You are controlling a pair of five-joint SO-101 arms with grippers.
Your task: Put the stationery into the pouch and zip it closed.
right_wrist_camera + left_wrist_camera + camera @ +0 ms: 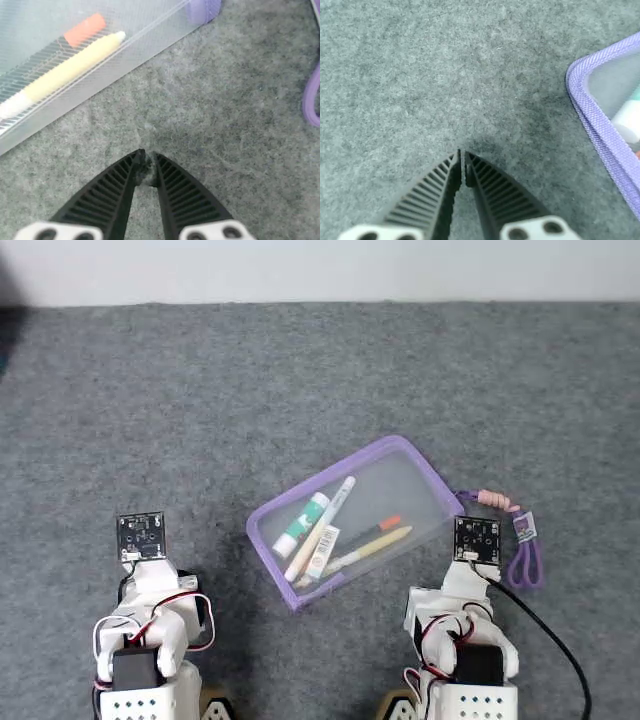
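Pouch [415,480] is lying slantwise, its strap [492,499] end sitting just beside the right jaws; both pairs are resting clenched, empty

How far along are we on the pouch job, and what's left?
Done: the pens lie inside the pouch. In hand: nothing; left gripper and right gripper are shut and empty beside it. Left: perhaps only checking the zip; the purple strap sits at the pouch's corner, but I cannot tell whether the zip is fully closed.
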